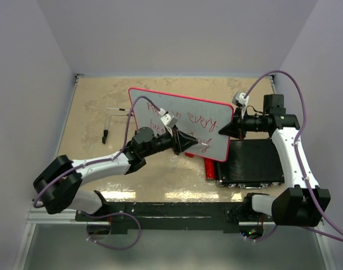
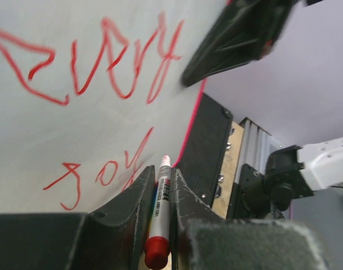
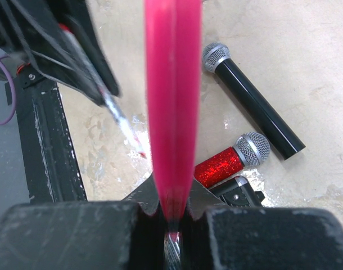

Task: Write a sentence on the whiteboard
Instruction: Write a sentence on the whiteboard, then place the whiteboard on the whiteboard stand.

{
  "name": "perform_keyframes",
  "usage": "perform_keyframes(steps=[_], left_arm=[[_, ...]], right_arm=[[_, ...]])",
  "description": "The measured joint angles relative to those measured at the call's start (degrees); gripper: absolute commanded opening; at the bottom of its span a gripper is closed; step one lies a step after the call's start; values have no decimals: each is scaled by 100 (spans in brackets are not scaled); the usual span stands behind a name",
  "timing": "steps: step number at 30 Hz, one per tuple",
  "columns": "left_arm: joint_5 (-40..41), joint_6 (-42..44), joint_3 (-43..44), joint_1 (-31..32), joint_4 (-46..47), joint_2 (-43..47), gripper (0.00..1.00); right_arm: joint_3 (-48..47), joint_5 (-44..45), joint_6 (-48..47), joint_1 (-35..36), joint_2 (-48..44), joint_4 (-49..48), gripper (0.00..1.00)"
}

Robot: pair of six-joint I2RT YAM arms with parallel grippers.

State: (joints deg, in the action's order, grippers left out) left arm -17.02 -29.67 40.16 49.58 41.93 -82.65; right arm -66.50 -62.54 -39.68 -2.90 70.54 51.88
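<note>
left end effector [image 2: 162, 171] holds marker [image 2: 159, 209] at whiteboard [image 2: 42, 135]; right end effector [image 3: 172, 216] grips edge

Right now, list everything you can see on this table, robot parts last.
whiteboard: one, white with red frame, mid-table, tilted
sentence: one, red handwriting, two lines, on the whiteboard
marker: one, white with red end, tip at the board
ribbed case: one, black, right side of the table
black microphone: one, silver head, lying on the table
red glitter microphone: one, silver head, beside the case
thin metal rod: one, black tip, far left
table: one, beige
left tool: one, black, shut on the marker
right tool: one, black, clamping the whiteboard's right edge
</note>
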Motion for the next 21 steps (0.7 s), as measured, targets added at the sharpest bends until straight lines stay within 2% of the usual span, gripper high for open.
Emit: perform_keyframes(steps=[7, 13, 17, 21], left_arm=[[-179, 485, -225, -66, -870, 1593, 0], [-92, 892, -236, -728, -2186, 2734, 0], [267, 1211, 164, -977, -3110, 3178, 0], [697, 1484, 901, -1008, -3781, 3320, 0]], right_arm=[[-26, -26, -83, 0, 39, 87, 0], [-439, -149, -581, 0, 435, 662, 0], [-776, -168, -931, 2, 675, 1128, 0], [-1025, -105, -890, 24, 697, 1283, 0]])
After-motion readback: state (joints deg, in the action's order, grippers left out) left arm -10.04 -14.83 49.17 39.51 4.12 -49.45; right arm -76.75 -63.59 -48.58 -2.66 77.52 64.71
